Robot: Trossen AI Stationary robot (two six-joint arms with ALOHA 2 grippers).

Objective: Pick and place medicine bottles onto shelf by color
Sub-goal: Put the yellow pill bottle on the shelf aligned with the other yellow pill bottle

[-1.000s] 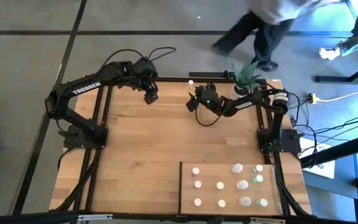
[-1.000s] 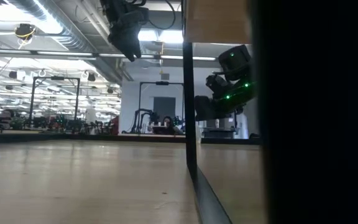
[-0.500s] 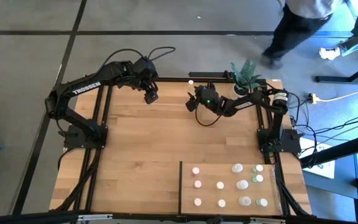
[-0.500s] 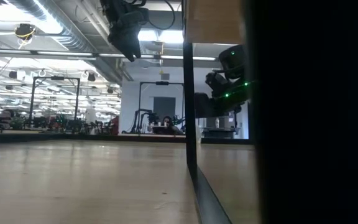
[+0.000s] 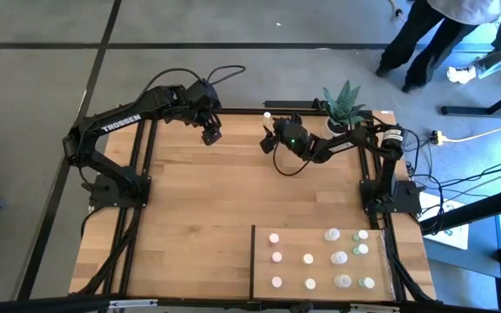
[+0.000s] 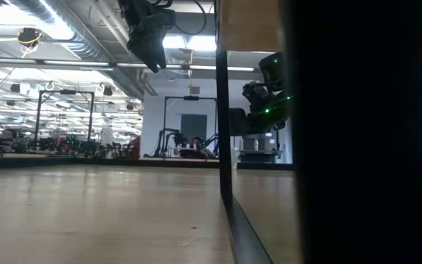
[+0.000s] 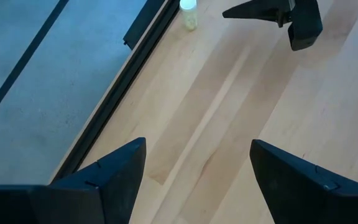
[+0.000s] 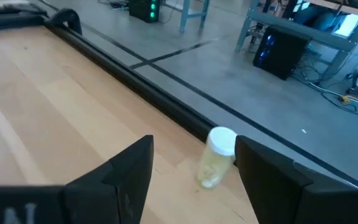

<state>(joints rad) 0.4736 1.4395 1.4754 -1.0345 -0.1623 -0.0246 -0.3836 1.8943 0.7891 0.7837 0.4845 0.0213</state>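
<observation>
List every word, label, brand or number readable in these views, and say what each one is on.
"TROSSEN": white letters along the left arm, seen from above.
Bottle at the table's far edge, just beyond the open right pincer's fingers: no readable label.
Bottles on the shelf: too small to read.
Room behind the table in the low view: no legible signs.

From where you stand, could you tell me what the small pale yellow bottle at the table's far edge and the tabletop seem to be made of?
The small pale yellow bottle: probably translucent plastic, since the tinted body lets light through under an opaque white cap. The tabletop: light wood planks with a smooth matte finish, with visible grain and seams.
</observation>
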